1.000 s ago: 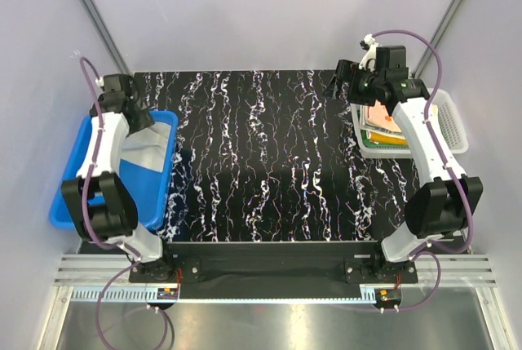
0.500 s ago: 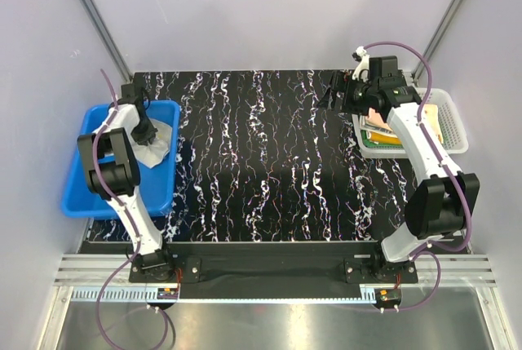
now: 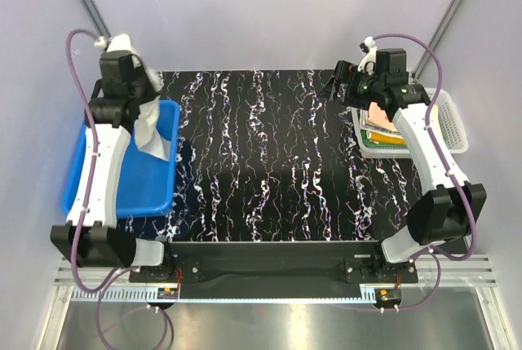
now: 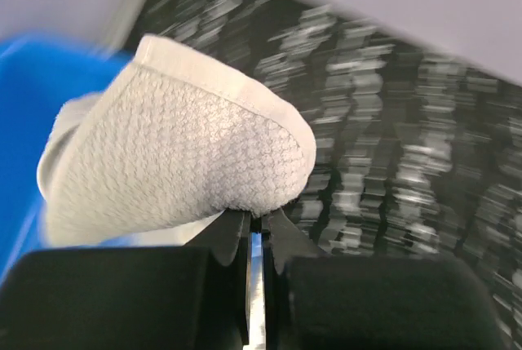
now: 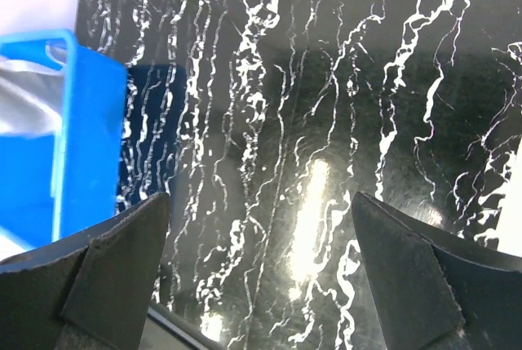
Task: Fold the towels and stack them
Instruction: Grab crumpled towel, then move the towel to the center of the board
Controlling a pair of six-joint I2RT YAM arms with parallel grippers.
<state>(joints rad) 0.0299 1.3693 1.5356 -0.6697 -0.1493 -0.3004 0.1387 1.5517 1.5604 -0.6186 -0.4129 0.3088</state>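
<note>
The left gripper (image 4: 256, 232) clamped and lifted whitish towel (image 3: 152, 131).

The towel (image 4: 179, 146) is whitish waffle-weave, the bin (image 3: 140, 187) blue, the table (image 3: 269, 162) black veined white.

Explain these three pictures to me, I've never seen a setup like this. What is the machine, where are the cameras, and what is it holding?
This is a robot with two arms fixed at the near edge of a black marbled table. Each arm ends in a two-finger hand. The wide picture comes from a camera above and behind the arms. The other two come from small cameras on the wrists, so each shows its own fingers at the bottom. At the table's left edge sits a blue bin. At the right edge is a white basket with a stack of towels in it. The left hand is shut on a pale towel, which hangs above the bin's far corner. The right hand is open, holds nothing, and hovers by the basket.
</note>
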